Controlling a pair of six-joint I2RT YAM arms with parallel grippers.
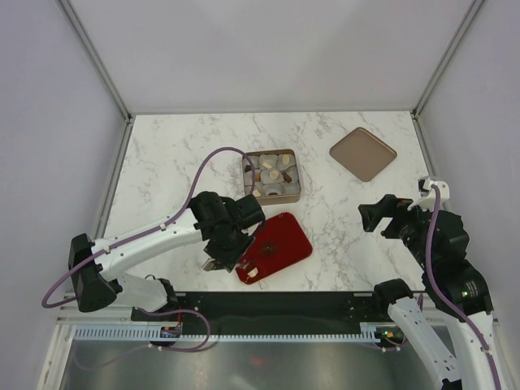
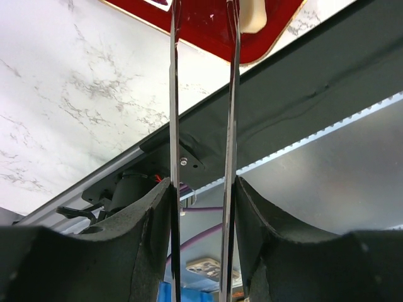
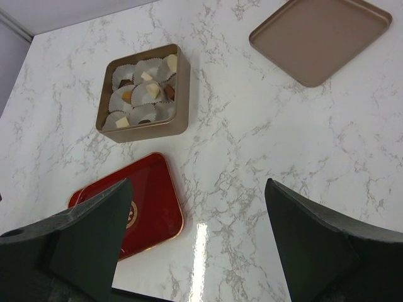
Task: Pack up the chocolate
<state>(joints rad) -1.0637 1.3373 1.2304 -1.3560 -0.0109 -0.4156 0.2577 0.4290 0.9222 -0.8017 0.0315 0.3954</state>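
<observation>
Marble table [image 1: 162, 162], with the red tray [image 1: 288, 244] at its near edge, so it's the left arm's to reach. The tin [image 1: 295, 188] sits mid-table with its lid [image 1: 363, 153] off toward the far right corner, so it's open for loading.

Left claw [image 2: 203, 182] is half-closed on tweezers [image 2: 174, 94], probably for small bites. The blades are apart and nothing shows between them.

Right claw [image 3: 198, 189] is wide open and empty.

Most chocolate [image 3: 153, 91] is in the tin's cups. One cream piece [image 2: 253, 16] lies on the tray just outside a blade.
</observation>
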